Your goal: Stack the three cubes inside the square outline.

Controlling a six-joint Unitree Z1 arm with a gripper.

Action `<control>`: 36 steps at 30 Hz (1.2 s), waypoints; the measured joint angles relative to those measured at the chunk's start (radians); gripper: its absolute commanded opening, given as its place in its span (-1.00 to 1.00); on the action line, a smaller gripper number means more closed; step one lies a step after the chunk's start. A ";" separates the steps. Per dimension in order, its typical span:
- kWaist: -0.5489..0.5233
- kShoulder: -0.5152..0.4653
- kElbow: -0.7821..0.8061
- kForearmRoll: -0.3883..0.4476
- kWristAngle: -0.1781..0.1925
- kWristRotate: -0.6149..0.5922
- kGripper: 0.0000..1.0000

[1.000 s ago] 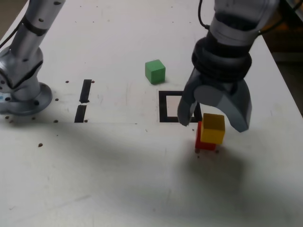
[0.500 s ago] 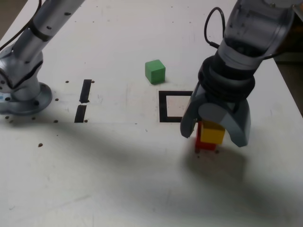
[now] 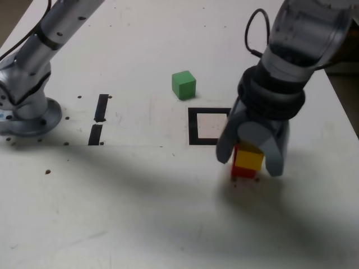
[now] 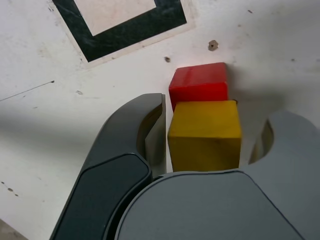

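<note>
Three cubes total: yellow cube [image 3: 248,158] sits on red cube [image 3: 242,171], a two-high stack just outside the square outline [image 3: 194,126], off its near right corner in the exterior view. One green cube [image 3: 183,84] alone on the table [image 3: 140,213], just beyond the outline's far left side. Gripper [image 3: 251,155] straddles the yellow cube, jaws close on both sides; firm grip can't be told. Two short tape strips [image 3: 99,119] further left.

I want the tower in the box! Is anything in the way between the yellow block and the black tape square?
Nothing visible blocks it. The small yellow cube sits on the small red cube, between the jaws of the grey gripper. Only bare white table lies between them and the black tape square outline. The small green cube sits beyond the outline.
</note>
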 measured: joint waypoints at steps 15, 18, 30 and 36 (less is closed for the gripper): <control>0.000 -0.042 0.008 0.020 -0.004 0.014 -0.81; 0.001 -0.084 0.013 0.033 0.021 0.016 -0.81; 0.153 -0.263 0.105 0.038 0.049 0.129 -0.80; 0.277 -0.287 0.179 0.006 0.049 0.248 -0.80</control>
